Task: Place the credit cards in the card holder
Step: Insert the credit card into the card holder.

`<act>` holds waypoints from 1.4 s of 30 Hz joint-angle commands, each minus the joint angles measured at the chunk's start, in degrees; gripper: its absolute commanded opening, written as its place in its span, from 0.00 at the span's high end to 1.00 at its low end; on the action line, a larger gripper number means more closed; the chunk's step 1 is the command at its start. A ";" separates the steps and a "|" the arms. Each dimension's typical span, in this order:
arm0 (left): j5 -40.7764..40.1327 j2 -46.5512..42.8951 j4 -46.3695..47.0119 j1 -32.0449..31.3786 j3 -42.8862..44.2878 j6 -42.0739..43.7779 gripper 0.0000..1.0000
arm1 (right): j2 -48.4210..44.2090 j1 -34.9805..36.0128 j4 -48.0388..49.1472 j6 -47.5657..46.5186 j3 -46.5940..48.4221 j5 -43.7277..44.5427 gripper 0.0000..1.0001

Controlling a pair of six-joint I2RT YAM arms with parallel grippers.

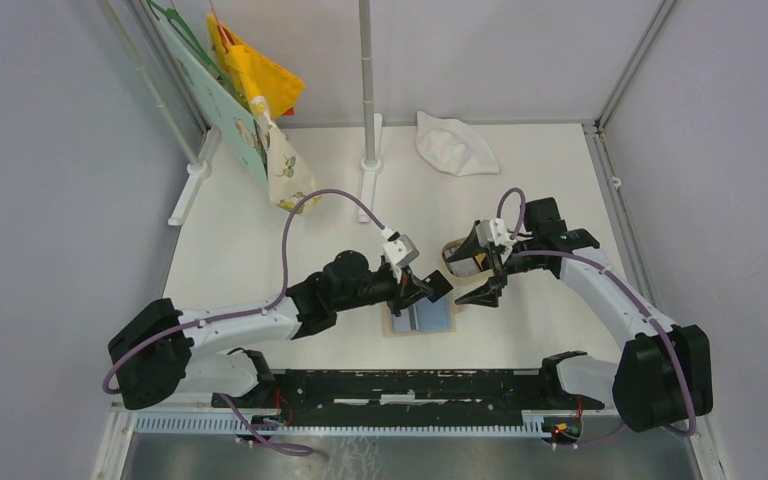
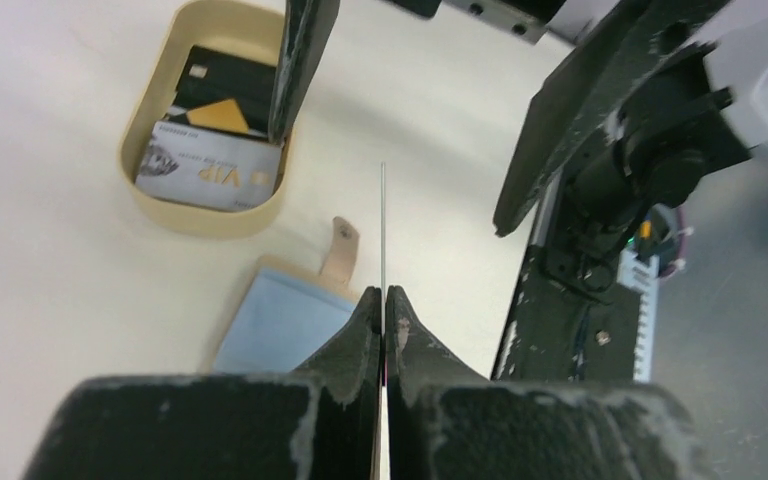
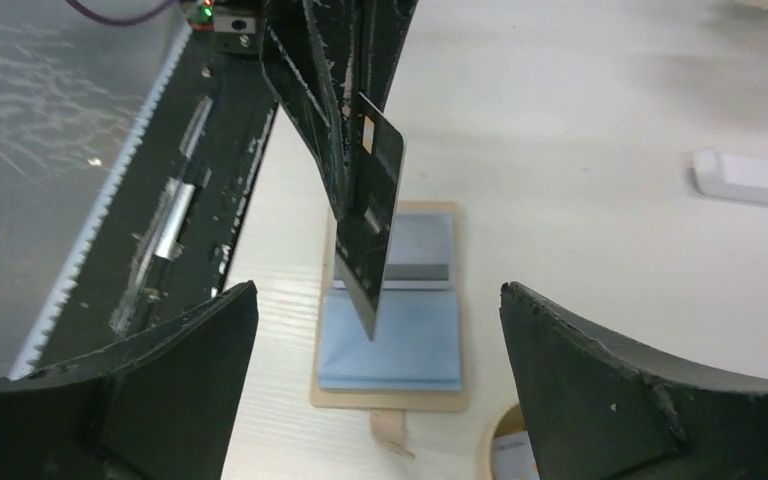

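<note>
The beige card holder (image 1: 422, 318) lies open on the table, light blue lining up, strap toward the tray; it also shows in the right wrist view (image 3: 390, 345) and the left wrist view (image 2: 280, 325). My left gripper (image 1: 428, 290) (image 2: 382, 295) is shut on a black credit card (image 3: 372, 215), held on edge well above the lining, seen as a thin line (image 2: 383, 220). My right gripper (image 1: 477, 270) (image 3: 378, 290) is open and empty above the tan tray (image 2: 200, 218). The tray holds a grey-white card (image 2: 210, 172), an orange card (image 2: 218, 115) and a black card (image 2: 222, 75).
A black rail (image 1: 400, 390) runs along the near table edge. A white pole (image 1: 368, 90) on a base stands at the back. A white cloth (image 1: 455, 145) lies back right. Coloured fabric items (image 1: 250, 90) hang back left.
</note>
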 commanded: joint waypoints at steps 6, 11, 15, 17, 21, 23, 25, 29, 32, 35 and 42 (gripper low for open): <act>2.77 0.12 -35.74 0.60 12.60 11.96 0.98 | -2.83 4.12 1.44 -4.24 -1.15 6.79 0.02; 6.84 3.27 -38.55 0.47 16.94 14.07 0.98 | 1.01 6.95 3.19 -1.26 -1.18 7.69 0.07; 7.96 6.55 -39.66 0.49 19.17 14.35 0.98 | 3.19 8.98 4.87 2.00 -1.18 7.92 0.26; 8.13 7.69 -39.68 0.46 19.73 14.35 0.98 | 3.87 9.74 5.38 3.20 -1.09 7.39 0.35; 7.94 8.76 -39.00 0.46 20.13 14.35 0.98 | 4.76 10.57 6.48 5.75 -0.74 6.80 0.64; 7.64 8.37 -37.59 0.46 19.50 14.30 0.97 | 5.15 10.71 7.08 7.42 -0.44 6.33 0.80; 7.29 7.32 -35.40 0.45 18.19 13.34 0.90 | 5.56 10.71 7.90 9.56 0.00 6.44 0.95; 4.88 2.46 -25.49 0.55 12.07 9.41 0.67 | 6.13 10.62 9.18 13.55 0.67 5.22 1.00; 2.55 -4.60 -16.37 0.63 3.37 6.01 0.50 | 5.68 9.69 10.84 16.24 0.22 1.66 1.00; 1.13 -10.46 -5.45 0.67 -4.95 2.00 0.35 | 4.30 8.32 18.76 24.29 -2.58 -2.33 1.00; -0.96 -13.61 6.18 0.69 -12.24 -3.03 0.17 | 2.09 6.42 36.15 40.51 -7.81 -5.31 1.00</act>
